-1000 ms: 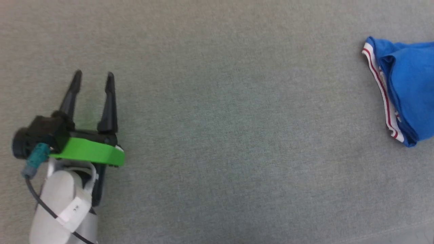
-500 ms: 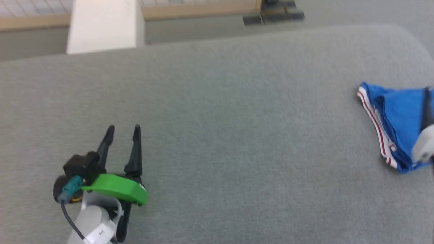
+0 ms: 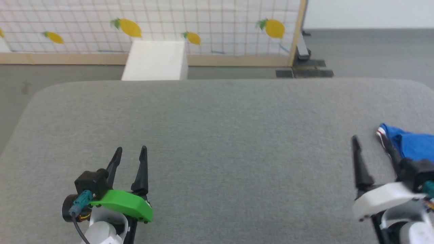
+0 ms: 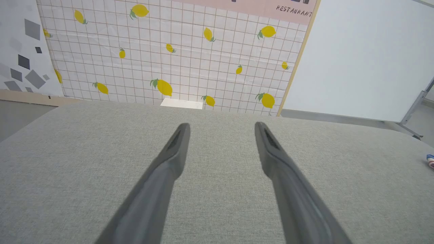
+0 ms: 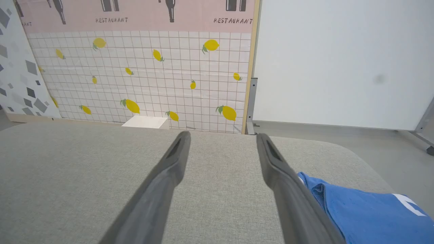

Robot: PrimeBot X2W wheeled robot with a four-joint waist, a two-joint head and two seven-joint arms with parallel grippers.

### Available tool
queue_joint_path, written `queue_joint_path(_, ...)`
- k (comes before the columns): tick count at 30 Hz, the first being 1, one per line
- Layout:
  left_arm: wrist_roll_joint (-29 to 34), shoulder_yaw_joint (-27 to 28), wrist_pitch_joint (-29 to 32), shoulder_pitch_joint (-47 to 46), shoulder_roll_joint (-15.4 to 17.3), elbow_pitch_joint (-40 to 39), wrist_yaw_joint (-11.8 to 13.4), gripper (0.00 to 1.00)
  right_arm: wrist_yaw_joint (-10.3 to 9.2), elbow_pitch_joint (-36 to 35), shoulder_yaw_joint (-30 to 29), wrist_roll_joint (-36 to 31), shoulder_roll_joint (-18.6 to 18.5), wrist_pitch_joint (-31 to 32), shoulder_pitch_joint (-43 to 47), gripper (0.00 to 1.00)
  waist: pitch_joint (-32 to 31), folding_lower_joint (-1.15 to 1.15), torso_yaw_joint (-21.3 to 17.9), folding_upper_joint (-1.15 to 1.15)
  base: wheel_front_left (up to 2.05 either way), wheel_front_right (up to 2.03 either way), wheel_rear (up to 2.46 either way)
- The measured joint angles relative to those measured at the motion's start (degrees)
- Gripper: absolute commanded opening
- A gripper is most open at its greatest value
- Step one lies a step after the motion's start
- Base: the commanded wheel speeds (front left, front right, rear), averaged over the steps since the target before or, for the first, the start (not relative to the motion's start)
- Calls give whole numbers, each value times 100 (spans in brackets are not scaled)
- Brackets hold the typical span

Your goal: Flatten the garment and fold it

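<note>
Right gripper (image 3: 371, 144): jaws spread wide, nothing between them. It is raised, at the lower right of the head view, outer finger just beside the garment (image 3: 412, 147). In the right wrist view the blue cloth lies to the right of that finger, not between the two. Contact between finger and cloth: none, since the finger is well above the cloth.

Garment: blue jersey, folded into a neat packet at the right end of the grey padded surface (image 3: 217, 135), close to its rounded corner. Striped trim shows at the leftmost tip, and a scrap of white print (image 5: 405, 203) shows from the wrist. Most of it runs out of frame, so its lie is only partly known. It is already folded, so I judge the task to be at its end.

Left gripper (image 3: 131, 150): likewise parted and empty, lower left, well apart from the garment, with bare grey fabric ahead of its fingers.

Judgement: the garment lies off-centre, set aside in its folded state. Parted jaws suit arms that are drawing back.

Beyond the far edge: white block (image 3: 154, 62), lemon-print grid panel (image 3: 203, 27).
</note>
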Motion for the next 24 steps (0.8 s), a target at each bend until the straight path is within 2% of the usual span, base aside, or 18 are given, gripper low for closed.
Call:
queue_joint_path(11,0,-131,4,49,-12,149,53,100,0,111,225,240,100,-363,425,100,-225,0,344,0,0,0,0)
queue_joint_path(24,-18,-191,5,81,-11,237,116,100,-1,368,238,347,101,-407,433,100,-165,0,316,0,0,0,0)
